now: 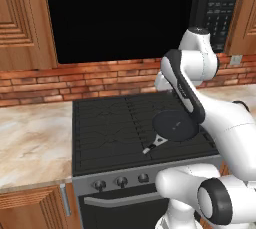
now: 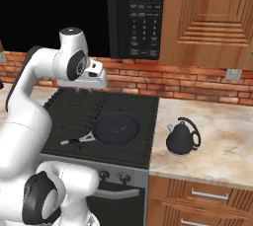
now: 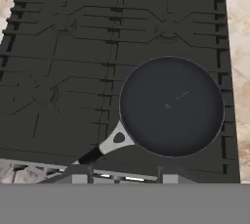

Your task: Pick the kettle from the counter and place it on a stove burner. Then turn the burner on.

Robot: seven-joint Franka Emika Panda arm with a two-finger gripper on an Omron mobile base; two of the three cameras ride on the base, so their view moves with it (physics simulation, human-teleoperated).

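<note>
We see our gripper [image 2: 99,83] high above the front half of the stove, and we cannot tell whether its fingers are apart or closed. Directly below it, on the front right stove burner [image 3: 195,32], lies a black frying pan [image 3: 172,105]. The kettle [image 2: 182,138] stands upright on the counter [image 2: 222,141], well to the right of the gripper and lower, just beside the stove edge.

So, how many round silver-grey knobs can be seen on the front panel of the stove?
3 in the left base view, in a row: left knob, middle knob, right knob. The robot's white body covers the panel further right, so more may be hidden.
</note>
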